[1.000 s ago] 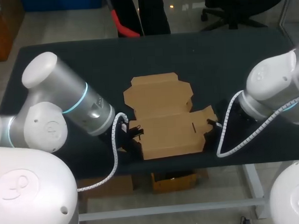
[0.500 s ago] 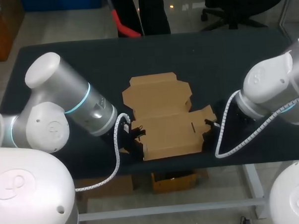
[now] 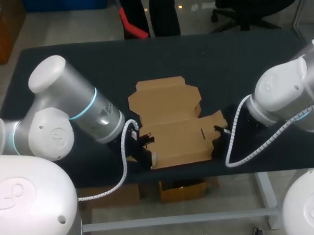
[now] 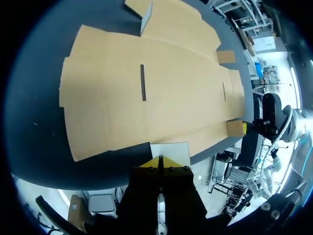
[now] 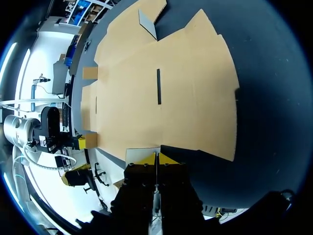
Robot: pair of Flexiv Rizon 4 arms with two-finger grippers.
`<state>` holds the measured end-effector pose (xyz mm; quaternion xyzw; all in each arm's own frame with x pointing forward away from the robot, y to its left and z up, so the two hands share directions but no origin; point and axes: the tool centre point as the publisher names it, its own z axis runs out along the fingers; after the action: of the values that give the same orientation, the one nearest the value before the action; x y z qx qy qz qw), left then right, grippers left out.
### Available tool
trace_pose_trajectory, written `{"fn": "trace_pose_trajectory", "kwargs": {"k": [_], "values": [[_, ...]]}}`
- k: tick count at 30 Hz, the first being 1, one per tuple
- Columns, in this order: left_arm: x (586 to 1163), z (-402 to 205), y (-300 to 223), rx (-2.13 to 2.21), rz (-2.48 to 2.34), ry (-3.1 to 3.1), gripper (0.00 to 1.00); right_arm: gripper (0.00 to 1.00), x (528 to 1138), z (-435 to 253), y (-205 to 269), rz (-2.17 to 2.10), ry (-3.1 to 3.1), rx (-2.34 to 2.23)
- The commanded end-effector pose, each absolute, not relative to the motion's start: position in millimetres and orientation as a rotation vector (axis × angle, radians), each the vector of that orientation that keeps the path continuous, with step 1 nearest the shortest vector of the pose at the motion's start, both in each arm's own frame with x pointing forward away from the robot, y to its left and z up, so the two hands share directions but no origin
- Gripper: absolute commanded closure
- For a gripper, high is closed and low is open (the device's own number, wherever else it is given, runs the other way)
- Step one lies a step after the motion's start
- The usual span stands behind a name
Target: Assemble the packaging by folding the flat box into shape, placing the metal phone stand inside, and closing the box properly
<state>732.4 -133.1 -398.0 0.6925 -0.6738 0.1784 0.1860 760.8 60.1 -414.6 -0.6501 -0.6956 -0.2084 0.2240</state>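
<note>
A flat brown cardboard box [image 3: 173, 122] lies unfolded on the dark table, its lid panel toward the far side. My left gripper [image 3: 144, 148] is at the box's near left end, and my right gripper [image 3: 218, 140] is at its near right end. In the left wrist view my gripper [image 4: 160, 160] is shut, its yellow tips resting against a small pale side flap [image 4: 172, 151] of the box [image 4: 156, 88]. In the right wrist view my gripper [image 5: 156, 158] is likewise shut, with its tips at a small side flap [image 5: 139, 153] of the box [image 5: 161, 93].
The box's near edge lies close to the table's front edge [image 3: 201, 170]. Dark table surface [image 3: 81, 63] stretches around the box to the left, right and back. Each wrist view shows my other arm [image 4: 271, 115] [image 5: 51, 129] past the box's far end.
Both grippers have crept slightly inward along the box's near ends, the left one also a little nearer the table's front. The box has barely shifted, and both grippers have stayed shut.
</note>
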Motion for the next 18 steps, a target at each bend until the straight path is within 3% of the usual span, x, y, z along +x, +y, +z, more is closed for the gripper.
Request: {"fn": "trace_pose_trajectory", "kwargs": {"k": [1, 18], "values": [[732.3, -400.3, -139.4, 1.955, 0.496, -1.902, 1.0, 1.0, 760.0, -415.3, 64.8, -0.567, -1.927, -1.801], [730.9, -402.0, -142.2, 1.943, 0.492, -1.904, 1.0, 1.0, 759.7, -414.1, 72.1, -0.552, -1.949, -1.807]]}}
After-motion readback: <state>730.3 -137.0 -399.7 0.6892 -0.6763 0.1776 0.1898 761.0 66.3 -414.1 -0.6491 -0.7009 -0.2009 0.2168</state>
